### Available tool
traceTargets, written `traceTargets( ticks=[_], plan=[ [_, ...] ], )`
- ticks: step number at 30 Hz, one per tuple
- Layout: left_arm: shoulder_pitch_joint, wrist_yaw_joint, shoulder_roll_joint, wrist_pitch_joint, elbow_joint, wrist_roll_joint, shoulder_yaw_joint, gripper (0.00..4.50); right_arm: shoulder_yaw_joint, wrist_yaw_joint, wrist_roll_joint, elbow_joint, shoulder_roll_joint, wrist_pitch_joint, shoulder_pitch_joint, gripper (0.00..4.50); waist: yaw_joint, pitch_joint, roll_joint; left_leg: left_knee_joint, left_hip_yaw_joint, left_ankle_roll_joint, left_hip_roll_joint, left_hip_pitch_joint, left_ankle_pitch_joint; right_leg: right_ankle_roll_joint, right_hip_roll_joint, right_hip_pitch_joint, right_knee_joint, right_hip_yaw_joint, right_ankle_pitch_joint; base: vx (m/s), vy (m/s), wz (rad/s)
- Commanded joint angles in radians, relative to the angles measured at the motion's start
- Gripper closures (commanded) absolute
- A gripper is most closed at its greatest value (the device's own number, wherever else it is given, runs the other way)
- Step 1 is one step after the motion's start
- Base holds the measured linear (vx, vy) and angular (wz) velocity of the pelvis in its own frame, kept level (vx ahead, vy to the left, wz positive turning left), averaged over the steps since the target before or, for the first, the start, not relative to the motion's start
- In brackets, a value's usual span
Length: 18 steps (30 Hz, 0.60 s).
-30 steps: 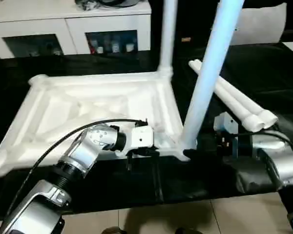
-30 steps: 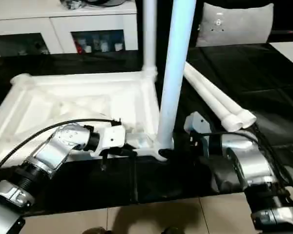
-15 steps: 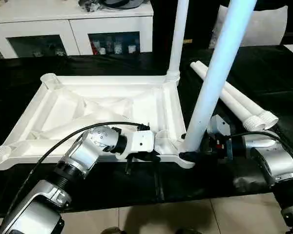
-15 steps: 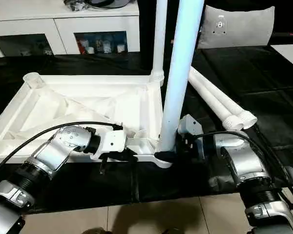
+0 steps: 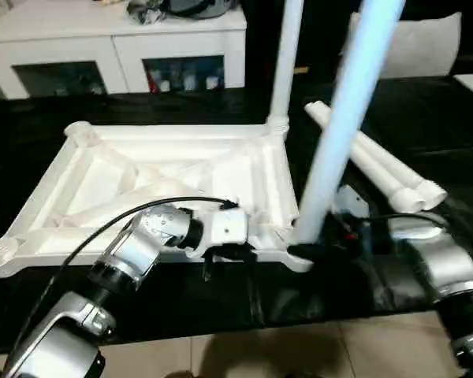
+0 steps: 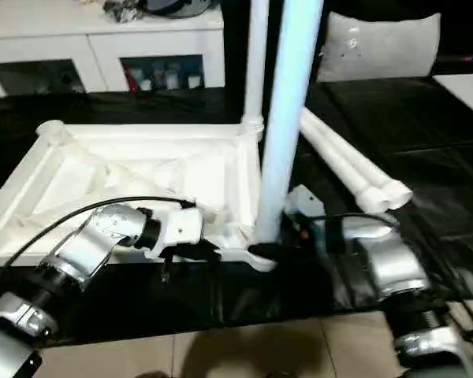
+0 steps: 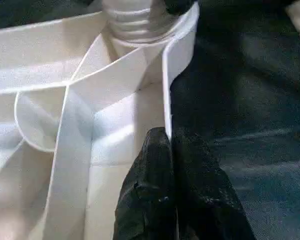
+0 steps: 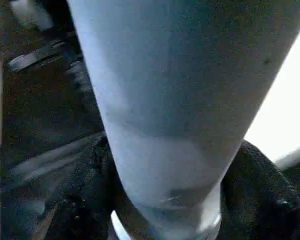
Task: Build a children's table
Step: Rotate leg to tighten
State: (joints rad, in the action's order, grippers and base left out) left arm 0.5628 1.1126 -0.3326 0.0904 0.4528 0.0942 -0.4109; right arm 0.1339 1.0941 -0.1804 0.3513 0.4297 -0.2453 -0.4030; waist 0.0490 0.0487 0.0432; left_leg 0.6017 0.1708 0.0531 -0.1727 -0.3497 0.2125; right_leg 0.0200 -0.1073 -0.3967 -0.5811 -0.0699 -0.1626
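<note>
- Top (image 5: 142,169) upside down on a black table (image 5: 79,118), ribbed underside up, round sockets at the corners.
- Two legs upright in the sockets of the right side: far leg (image 5: 284,63) at the far right corner, near leg (image 5: 339,118) at the near right corner, leaning slightly rightward toward its upper end.
- Two loose legs (image 5: 378,161) flat on the table just right of the top, side by side, wide ends toward the robot.
- Left gripper (image 5: 229,252) at the top's near edge, close to the near right corner; in the left wrist view, black fingers (image 7: 155,190) pinched together on the thin outer wall (image 7: 177,55), one finger inside the rim, one outside.
- Right gripper (image 6: 288,236) low at the foot of the near leg, just above the socket; in the right wrist view, a black finger (image 8: 85,200) on each side of the leg, pressed against it, so closed round the leg at its width.
- White cabinet (image 5: 110,47) with glass doors beyond the table; grey cushion (image 6: 378,43) at far right.
</note>
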Motion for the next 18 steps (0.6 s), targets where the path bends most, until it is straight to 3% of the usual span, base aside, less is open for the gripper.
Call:
traceTargets(
  ticks=[1,2,3,5,6,10,11,13,15,18],
  plan=[
    [-0.017,-0.086,0.047,0.094,-0.020,0.007,-0.003,4.50,-0.005,-0.134,0.010,0.000,-0.061,-0.077,0.004,1.93,-0.007,-0.052,-0.012,-0.086,-0.012,-0.030,-0.042,-0.004,0.252,0.162,-0.038,0.047,0.074,0.028,-0.451,0.000,0.000,0.00],
    [-0.021,-0.167,0.093,0.172,-0.042,0.000,0.028,4.50,-0.026,-0.236,0.009,-0.001,-0.124,-0.115,-0.007,1.93,-0.016,-0.051,-0.013,-0.086,-0.014,-0.016,-0.039,0.001,0.283,0.137,-0.037,0.042,0.082,0.026,-0.513,0.000,0.000,0.00],
    [-0.022,-0.199,0.113,0.197,-0.048,-0.001,0.038,4.50,-0.028,-0.274,0.017,0.001,-0.146,-0.120,-0.012,1.93,-0.026,-0.049,-0.013,-0.087,-0.018,-0.007,-0.036,-0.003,0.298,0.112,-0.038,0.042,0.089,0.021,-0.561,-0.056,0.008,-0.05],
    [-0.020,-0.274,0.164,0.248,-0.060,0.001,0.059,4.50,-0.039,-0.363,0.033,0.014,-0.196,-0.134,-0.027,1.93,-0.037,-0.049,-0.017,-0.086,-0.021,-0.004,-0.034,-0.002,0.322,0.079,-0.037,0.036,0.100,0.016,-0.611,-0.052,0.016,-0.08],
    [-0.020,-0.304,0.184,0.273,-0.068,0.004,0.067,4.50,-0.044,-0.402,0.039,0.015,-0.216,-0.147,-0.032,1.96,-0.044,-0.050,-0.014,-0.084,-0.023,-0.007,-0.031,0.002,0.338,0.076,-0.037,0.032,0.104,0.014,-0.614,0.000,0.000,0.00],
    [0.002,-0.465,0.304,0.359,-0.085,0.016,0.106,4.50,-0.073,-0.590,0.072,0.054,-0.318,-0.149,-0.066,1.96,-0.058,-0.052,-0.021,-0.079,-0.018,-0.025,-0.027,0.001,0.335,0.082,-0.033,0.026,0.109,0.013,-0.595,0.000,0.000,0.00],
    [0.014,-0.496,0.326,0.367,-0.083,0.026,0.106,4.50,-0.081,-0.624,0.082,0.070,-0.337,-0.122,-0.073,1.63,-0.064,-0.052,-0.024,-0.079,-0.018,-0.030,-0.028,-0.004,0.325,0.081,-0.035,0.026,0.107,0.013,-0.591,0.000,0.000,0.00],
    [0.019,-0.491,0.321,0.356,-0.080,0.035,0.099,4.50,-0.092,-0.637,0.080,0.074,-0.341,-0.114,-0.075,1.43,-0.062,-0.054,-0.023,-0.080,-0.018,-0.045,-0.027,-0.005,0.317,0.072,-0.035,0.026,0.112,0.013,-0.583,0.000,0.000,0.00],
    [0.019,-0.485,0.307,0.360,-0.089,0.044,0.094,4.50,-0.103,-0.642,0.071,0.060,-0.342,-0.117,-0.069,1.25,-0.062,-0.056,-0.019,-0.085,-0.019,-0.058,-0.032,-0.014,0.298,0.092,-0.034,0.031,0.102,0.017,-0.508,0.000,0.000,0.00],
    [0.016,-0.477,0.283,0.356,-0.095,0.050,0.094,4.50,-0.111,-0.621,0.060,0.028,-0.329,-0.106,-0.053,1.08,-0.059,-0.060,-0.018,-0.085,-0.016,-0.068,-0.036,-0.017,0.259,0.134,-0.035,0.037,0.089,0.024,-0.397,0.000,0.000,0.00]
  ],
)
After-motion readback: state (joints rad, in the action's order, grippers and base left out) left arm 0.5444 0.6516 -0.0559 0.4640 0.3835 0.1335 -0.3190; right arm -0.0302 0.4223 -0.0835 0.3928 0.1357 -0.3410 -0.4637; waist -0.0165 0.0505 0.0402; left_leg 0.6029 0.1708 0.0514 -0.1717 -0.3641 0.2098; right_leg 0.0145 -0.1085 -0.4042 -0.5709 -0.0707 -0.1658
